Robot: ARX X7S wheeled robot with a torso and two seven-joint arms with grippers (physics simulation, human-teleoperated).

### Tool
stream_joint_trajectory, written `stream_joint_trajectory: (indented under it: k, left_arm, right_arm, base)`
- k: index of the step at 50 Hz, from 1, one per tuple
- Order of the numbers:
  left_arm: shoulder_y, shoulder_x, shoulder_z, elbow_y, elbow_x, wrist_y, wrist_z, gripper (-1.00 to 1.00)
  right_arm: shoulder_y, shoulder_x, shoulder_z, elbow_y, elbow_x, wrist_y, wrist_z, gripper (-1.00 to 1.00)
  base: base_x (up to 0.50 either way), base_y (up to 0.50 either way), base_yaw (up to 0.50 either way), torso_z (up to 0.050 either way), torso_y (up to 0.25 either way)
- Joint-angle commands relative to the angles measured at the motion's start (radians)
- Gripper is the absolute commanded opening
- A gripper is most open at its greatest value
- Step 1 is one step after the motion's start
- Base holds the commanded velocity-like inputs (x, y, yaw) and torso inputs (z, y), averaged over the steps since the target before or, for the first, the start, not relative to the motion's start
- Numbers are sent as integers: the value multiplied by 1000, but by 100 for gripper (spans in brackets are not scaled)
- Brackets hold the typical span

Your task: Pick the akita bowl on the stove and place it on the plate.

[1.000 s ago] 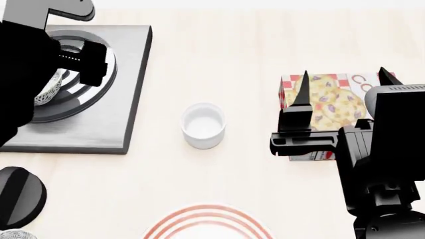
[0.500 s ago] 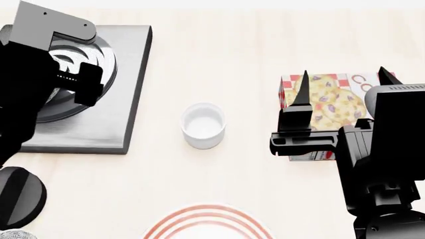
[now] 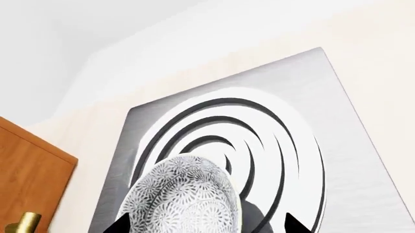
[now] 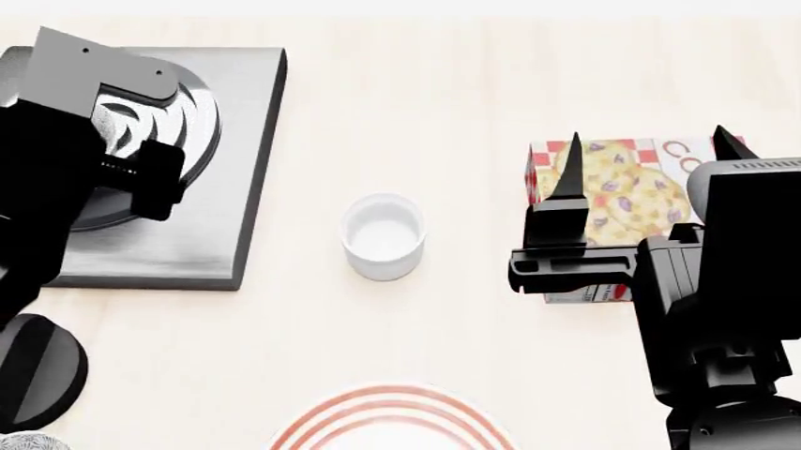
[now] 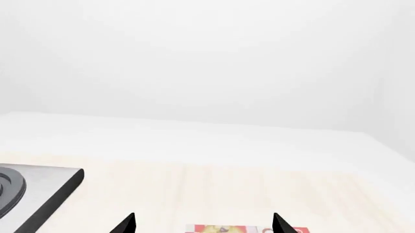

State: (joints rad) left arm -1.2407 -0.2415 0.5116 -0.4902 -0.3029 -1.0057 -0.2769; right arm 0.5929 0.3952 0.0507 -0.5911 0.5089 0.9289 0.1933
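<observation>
On the pale wooden table [image 4: 476, 112], the akita bowl [image 3: 184, 199] is held between the left gripper's [image 3: 201, 225] fingers above the stove [image 4: 244, 141]; it could slip if tilted. The right gripper [image 4: 644, 155] is spread, idle.

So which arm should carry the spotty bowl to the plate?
The left. Its tool is already at the spotty bowl over the stove. The right tool hovers open over the food box, far across the table. The plate lies about midway between them.
</observation>
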Motion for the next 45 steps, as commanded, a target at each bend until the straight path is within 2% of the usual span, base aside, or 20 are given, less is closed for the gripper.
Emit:
stream_joint_trajectory:
  k: [1, 45]
  left_arm:
    - [15, -11, 9, 11, -3, -16, 1, 100]
    - [40, -34, 35, -11, 9, -2, -7, 100]
  right_arm:
    - [-1, 3, -1, 0, 4, -1, 3, 100]
    - [-4, 11, -7, 5, 15, -12, 12, 100]
  base:
    - [0, 0, 0, 0, 0]
    - [0, 0, 0, 0, 0]
